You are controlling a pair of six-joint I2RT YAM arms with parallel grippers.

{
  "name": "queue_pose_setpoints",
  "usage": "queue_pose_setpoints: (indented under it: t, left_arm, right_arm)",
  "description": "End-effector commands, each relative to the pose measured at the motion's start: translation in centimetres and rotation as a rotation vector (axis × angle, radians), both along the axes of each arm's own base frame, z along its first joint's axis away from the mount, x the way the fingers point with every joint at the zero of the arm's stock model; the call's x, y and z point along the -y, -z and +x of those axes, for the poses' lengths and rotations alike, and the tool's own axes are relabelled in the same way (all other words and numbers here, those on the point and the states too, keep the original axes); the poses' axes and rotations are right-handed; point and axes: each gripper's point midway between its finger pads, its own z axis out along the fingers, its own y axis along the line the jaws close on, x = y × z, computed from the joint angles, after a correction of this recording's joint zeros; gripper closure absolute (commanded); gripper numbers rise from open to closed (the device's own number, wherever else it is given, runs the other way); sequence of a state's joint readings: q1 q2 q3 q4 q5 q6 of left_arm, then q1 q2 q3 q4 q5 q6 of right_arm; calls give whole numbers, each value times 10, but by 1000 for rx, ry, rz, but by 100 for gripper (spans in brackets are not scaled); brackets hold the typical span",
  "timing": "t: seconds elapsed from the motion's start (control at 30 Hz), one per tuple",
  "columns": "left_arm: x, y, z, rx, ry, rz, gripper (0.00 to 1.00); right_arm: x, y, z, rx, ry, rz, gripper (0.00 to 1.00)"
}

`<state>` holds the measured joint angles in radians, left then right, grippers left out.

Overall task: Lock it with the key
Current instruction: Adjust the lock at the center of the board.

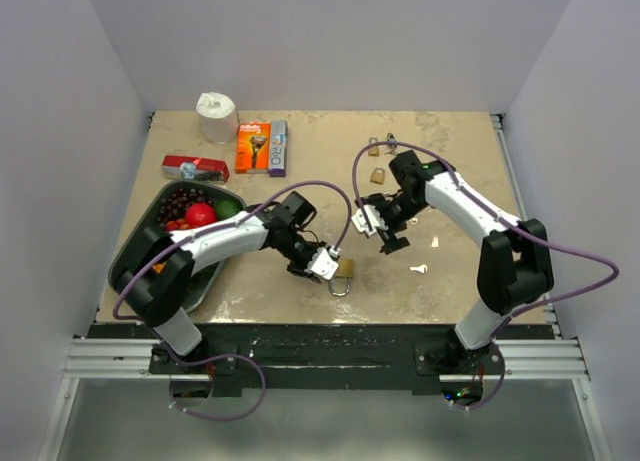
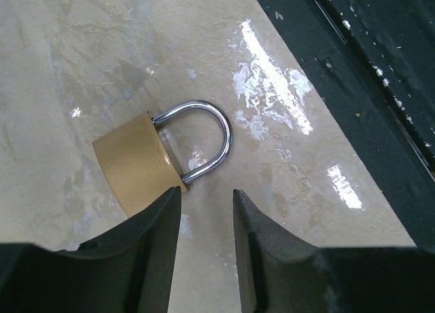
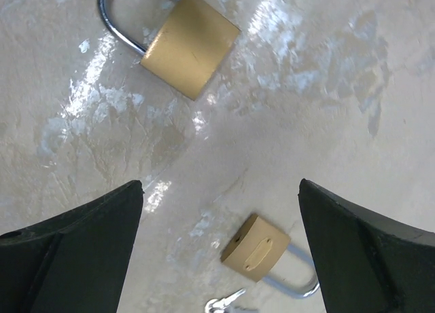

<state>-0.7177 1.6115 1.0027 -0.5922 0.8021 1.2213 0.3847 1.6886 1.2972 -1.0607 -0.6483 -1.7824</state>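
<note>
A brass padlock [image 1: 344, 268] with a steel shackle lies near the table's front middle. In the left wrist view the padlock [image 2: 134, 165] lies just beyond my left fingertips, its shackle seated in the body. My left gripper [image 1: 325, 264] [image 2: 204, 199] is open a little and empty, with one finger [image 2: 158, 245] overlapping the lock's corner. A small silver key [image 1: 418, 270] lies loose on the table to the right. My right gripper [image 1: 376, 229] [image 3: 221, 187] is wide open and empty, hovering above the table over a small brass padlock [image 3: 257, 249].
A larger brass padlock [image 3: 191, 44] lies at the top of the right wrist view. Spare padlocks [image 1: 377, 175] lie at the back. A fruit tray [image 1: 139, 264] stands left. A paper roll [image 1: 216, 116], an orange box [image 1: 252, 147] and a red pack [image 1: 195, 167] stand at back left.
</note>
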Motion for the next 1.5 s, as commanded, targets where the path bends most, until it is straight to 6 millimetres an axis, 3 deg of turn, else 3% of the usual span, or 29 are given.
queue_pose_setpoints:
  t: [0.0, 0.13, 0.3, 0.8, 1.0, 1.13, 1.3, 1.4, 1.47]
  left_arm:
    - [19, -1, 2, 80, 140, 10, 61]
    - [26, 10, -3, 89, 224, 56, 64]
    - [25, 23, -15, 77, 294, 111, 60]
    - [34, 60, -24, 58, 296, 246, 61]
    - [35, 68, -23, 73, 258, 273, 77]
    - [48, 44, -17, 75, 196, 226, 100]
    - [67, -1, -5, -2, 75, 125, 100]
    - [78, -46, 5, -158, -9, 5, 100]
    - [80, -73, 24, -229, -96, -54, 100]
  right_arm:
    - [10, -22, -12, -103, 223, 99, 1]
    - [27, -27, -13, -99, 339, 132, 1]
    - [40, -31, -10, -119, 455, 153, 1]
    - [57, -41, -3, -107, 631, 214, 1]
    - [58, -45, 0, -112, 694, 245, 1]
    - [56, -52, 9, -120, 758, 287, 1]
    - [51, -59, 19, -142, 827, 352, 1]
    - [49, -63, 25, -146, 857, 385, 1]
    - [49, -66, 28, -152, 881, 408, 1]
